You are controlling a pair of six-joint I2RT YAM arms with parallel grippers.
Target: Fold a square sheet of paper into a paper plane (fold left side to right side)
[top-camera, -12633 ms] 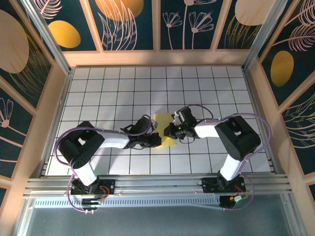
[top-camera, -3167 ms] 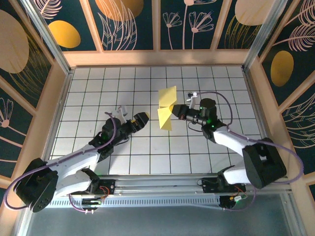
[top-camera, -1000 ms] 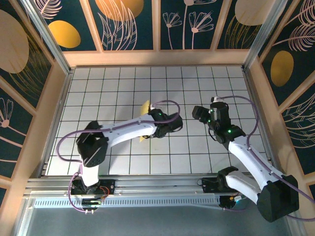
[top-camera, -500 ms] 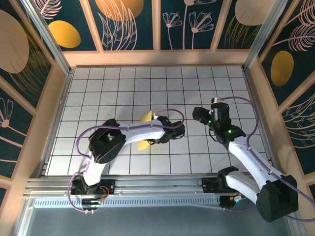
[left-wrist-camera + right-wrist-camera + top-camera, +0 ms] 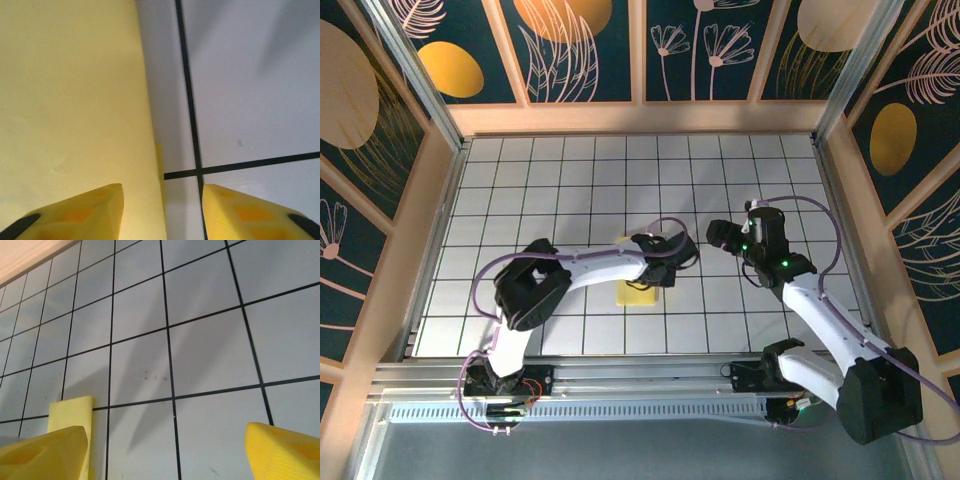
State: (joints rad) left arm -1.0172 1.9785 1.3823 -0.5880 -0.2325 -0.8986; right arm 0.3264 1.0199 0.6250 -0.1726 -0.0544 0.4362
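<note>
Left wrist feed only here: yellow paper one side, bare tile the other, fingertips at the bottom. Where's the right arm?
Observer: The right gripper sits right of the paper, over bare tiles, not touching it.
Operator: Holding anything?
Observer: No. Right wrist view: its fingers are spread wide, nothing between them.
Operator: How much paper shows from above?
Observer: A small pale patch on the near side of the left arm, which covers its middle.

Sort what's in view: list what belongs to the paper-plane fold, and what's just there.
Belongs to the job: yellow paper sheet, left claw, right claw.
Just there: gridded table, painted wall panels.
</note>
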